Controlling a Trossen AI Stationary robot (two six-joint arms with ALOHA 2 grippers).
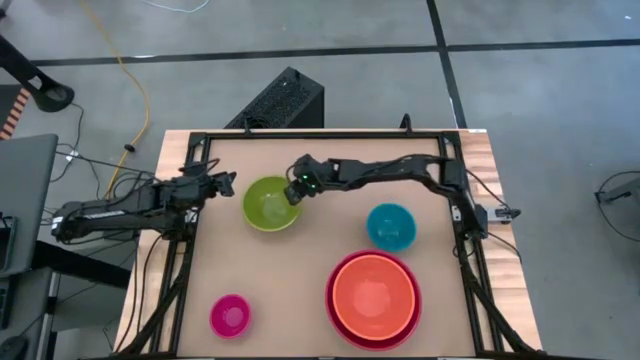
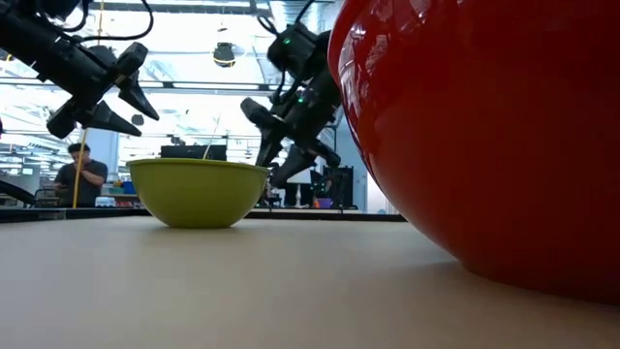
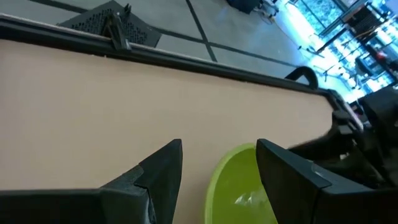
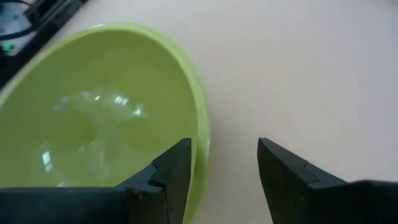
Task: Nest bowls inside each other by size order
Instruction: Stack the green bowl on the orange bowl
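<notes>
Nearest, the orange bowl (image 1: 373, 293) sits nested in the red bowl (image 1: 340, 315) — a glossy stack; pink bowl (image 1: 230, 315) beside, blue bowl (image 1: 390, 226) beyond. Farther, the right claw (image 1: 294, 194) gapes, empty, one finger inside the lime green bowl (image 1: 268, 205) rim, likely to pinch it. Left claw (image 1: 227, 182) open on the matte counter (image 1: 290, 290)

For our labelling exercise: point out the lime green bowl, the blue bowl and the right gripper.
lime green bowl (image 1: 270, 203), high view, inner floor.
blue bowl (image 1: 391, 226), high view, inside centre.
right gripper (image 1: 293, 196), high view, between open fingertips at the green bowl's rim.
</notes>
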